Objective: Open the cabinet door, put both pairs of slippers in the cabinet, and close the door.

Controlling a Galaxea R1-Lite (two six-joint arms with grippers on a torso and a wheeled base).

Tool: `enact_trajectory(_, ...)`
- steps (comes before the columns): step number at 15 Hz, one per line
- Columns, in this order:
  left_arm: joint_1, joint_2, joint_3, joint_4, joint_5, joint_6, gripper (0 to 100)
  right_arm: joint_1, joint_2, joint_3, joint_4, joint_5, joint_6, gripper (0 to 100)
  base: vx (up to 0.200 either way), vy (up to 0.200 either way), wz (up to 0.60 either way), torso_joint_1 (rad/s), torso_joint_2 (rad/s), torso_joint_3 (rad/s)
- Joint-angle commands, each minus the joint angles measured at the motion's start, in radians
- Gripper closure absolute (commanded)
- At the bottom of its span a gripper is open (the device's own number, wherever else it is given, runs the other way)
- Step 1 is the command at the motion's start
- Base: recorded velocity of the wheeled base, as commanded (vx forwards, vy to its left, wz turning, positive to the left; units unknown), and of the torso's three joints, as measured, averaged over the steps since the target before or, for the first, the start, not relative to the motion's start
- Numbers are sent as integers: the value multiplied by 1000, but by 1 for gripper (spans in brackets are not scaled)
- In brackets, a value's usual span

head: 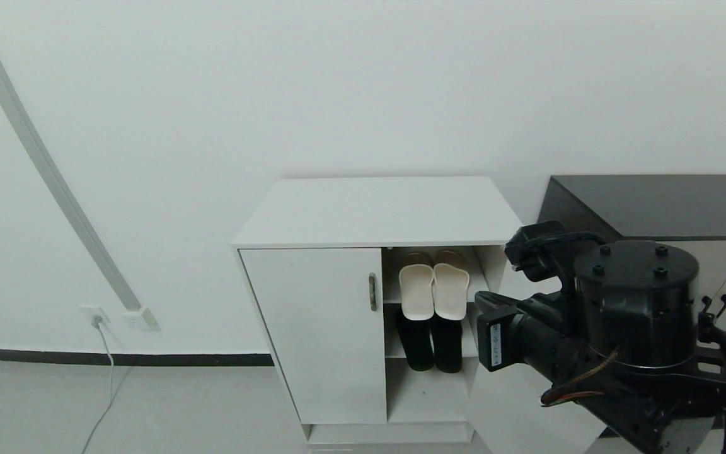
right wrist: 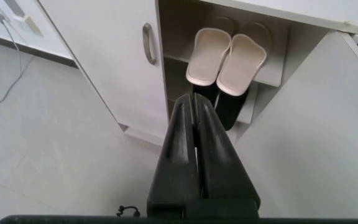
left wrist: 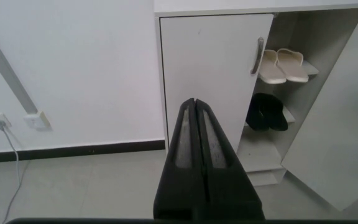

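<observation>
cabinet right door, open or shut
Open: the right door stands angled outward, exposing white slippers above black slippers inside.

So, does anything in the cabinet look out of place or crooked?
Nothing is spilled or broken. Both pairs stick out past the front edges of their shelves: the white slippers above, the black slippers below. That may hinder the open right door when it shuts.

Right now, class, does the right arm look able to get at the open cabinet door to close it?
Probably yes: the open door stands close beside the right tool, and nothing shows between them.
</observation>
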Motion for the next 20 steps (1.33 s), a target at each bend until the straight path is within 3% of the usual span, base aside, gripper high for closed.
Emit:
enact_trajectory(1,0,1,0,0,0,0,100,1,-3,4,-2,0,0,100,0,0,0,0,0,0)
enact_trajectory(7,0,1,0,0,0,0,100,1,-3,4,0,-2,0,100,0,0,0,0,0,0)
enact_trajectory(14,0,1,0,0,0,0,100,-4,-3,4,0,-2,-2,100,0,0,-600,3,0,0)
enact_trajectory(20,2,1,0,0,0,0,100,-9,-3,7,-2,-2,-2,100,0,0,0,0,0,0)
